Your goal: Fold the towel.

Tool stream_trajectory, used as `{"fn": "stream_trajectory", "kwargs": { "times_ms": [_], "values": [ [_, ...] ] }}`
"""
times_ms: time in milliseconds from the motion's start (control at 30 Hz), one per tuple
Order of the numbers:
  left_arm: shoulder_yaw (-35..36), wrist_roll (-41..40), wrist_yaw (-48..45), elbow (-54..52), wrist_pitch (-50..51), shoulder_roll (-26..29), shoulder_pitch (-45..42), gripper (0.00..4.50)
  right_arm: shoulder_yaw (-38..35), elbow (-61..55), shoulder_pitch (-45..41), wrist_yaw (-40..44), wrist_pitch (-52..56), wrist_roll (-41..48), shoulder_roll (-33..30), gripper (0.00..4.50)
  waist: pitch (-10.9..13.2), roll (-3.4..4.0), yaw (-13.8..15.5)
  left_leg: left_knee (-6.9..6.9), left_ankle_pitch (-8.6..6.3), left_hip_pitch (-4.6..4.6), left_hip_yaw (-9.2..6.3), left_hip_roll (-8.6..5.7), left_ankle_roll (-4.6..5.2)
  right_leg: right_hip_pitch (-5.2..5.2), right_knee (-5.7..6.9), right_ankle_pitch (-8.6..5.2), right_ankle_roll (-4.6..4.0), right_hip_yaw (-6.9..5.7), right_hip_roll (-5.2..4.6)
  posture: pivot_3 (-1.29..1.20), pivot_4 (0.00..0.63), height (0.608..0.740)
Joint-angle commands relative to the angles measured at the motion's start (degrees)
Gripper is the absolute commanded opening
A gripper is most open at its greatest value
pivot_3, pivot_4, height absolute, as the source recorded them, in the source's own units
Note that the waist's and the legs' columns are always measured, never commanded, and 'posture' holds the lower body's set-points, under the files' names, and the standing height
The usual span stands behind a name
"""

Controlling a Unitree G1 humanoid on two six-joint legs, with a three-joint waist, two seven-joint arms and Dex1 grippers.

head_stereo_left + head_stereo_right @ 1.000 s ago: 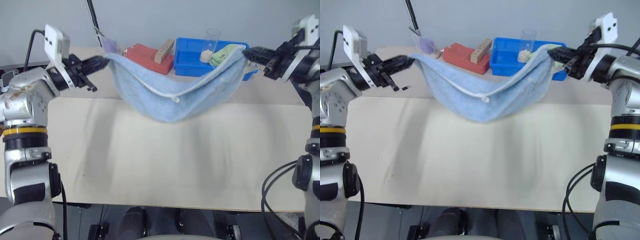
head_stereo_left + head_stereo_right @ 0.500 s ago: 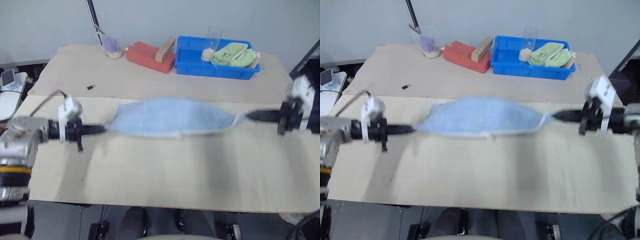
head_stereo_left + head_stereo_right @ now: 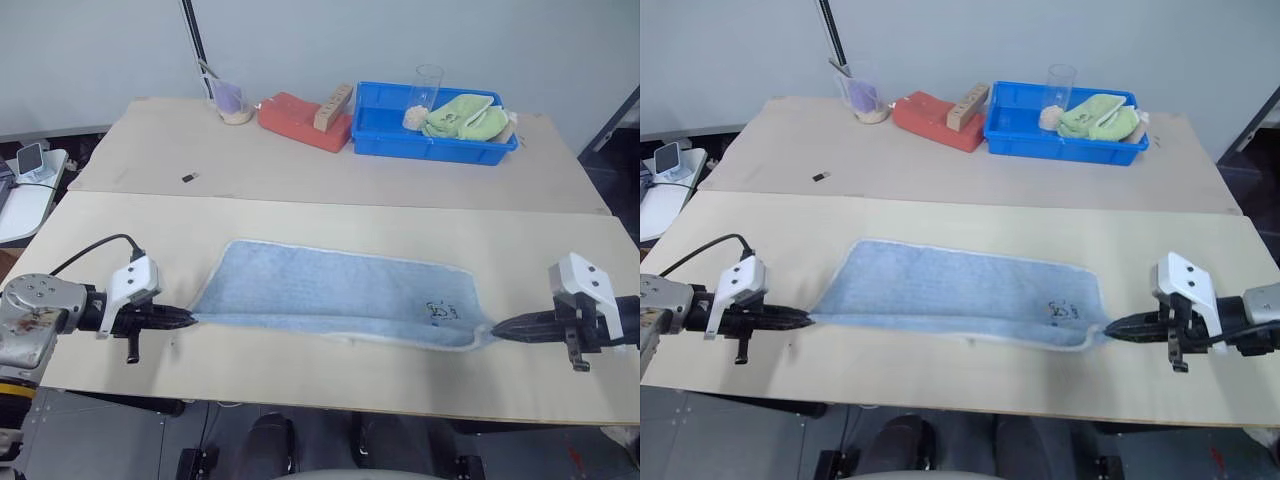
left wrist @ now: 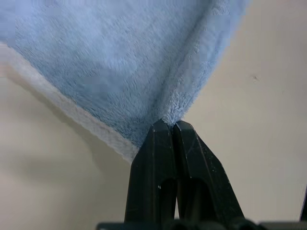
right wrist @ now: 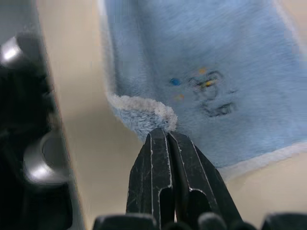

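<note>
L gripper (image 4: 172, 125) & R gripper (image 5: 165, 134) clamp towel (image 3: 340, 295) corners; R wrist view shows its print.

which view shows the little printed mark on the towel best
The right wrist view: the printed mark sits large on the towel, just past the right gripper. Both eye views show it tiny near that corner; the left wrist view shows plain blue pile.

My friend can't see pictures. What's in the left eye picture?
A light blue towel lies stretched flat on a tan table, its ends pinched by the left gripper and right gripper.
</note>
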Motion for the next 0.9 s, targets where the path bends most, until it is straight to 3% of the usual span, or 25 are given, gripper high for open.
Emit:
{"fn": "stream_trajectory", "kwargs": {
  "times_ms": [33, 233, 400, 900],
  "values": [
    [0.76, -2.25, -0.18, 2.52, 4.98, -0.79, -5.48, 0.00, -1.85, 3.93, -5.25, -4.58, 4.29, 2.09, 1.15, 0.06, 0.01, -0.01, 0.04, 0.00, 0.00, -0.01, 0.00, -0.01, 0.00, 0.00, 0.00, 0.00, 0.00, 0.00, 0.00, 0.00, 0.150, 0.675],
    [-2.69, -0.47, 1.96, 12.79, 10.21, -6.57, -19.31, 0.00, 2.66, 8.98, -14.20, -10.73, 9.30, 1.18, 4.69, 0.06, 0.02, -0.03, 0.19, 0.01, 0.00, -0.12, -0.05, -0.09, 0.01, 0.01, -0.02, 0.02, -0.02, -0.03, 0.00, 0.00, 0.150, 0.675],
    [-6.70, 4.68, 3.23, 24.24, 8.23, -10.66, -29.33, 0.00, 6.91, 11.08, -18.92, -15.17, 12.55, -0.43, 7.43, 0.06, 0.01, -0.04, -0.05, 0.01, 0.00, -0.18, -0.07, -0.13, 0.01, 0.00, -0.03, 0.23, -0.36, -0.03, 0.01, 0.00, 0.150, 0.675],
    [-8.81, 12.35, 7.22, 37.76, 1.13, -17.40, -37.72, 0.00, 8.45, 10.67, -17.62, -19.12, 17.31, -1.41, 7.31, 0.06, 0.01, -0.04, -0.32, 0.09, -0.02, -0.41, -0.21, -0.12, 0.06, -0.09, -0.03, 0.22, -0.35, -0.11, -0.02, 0.00, 0.150, 0.675]
  ]
}}
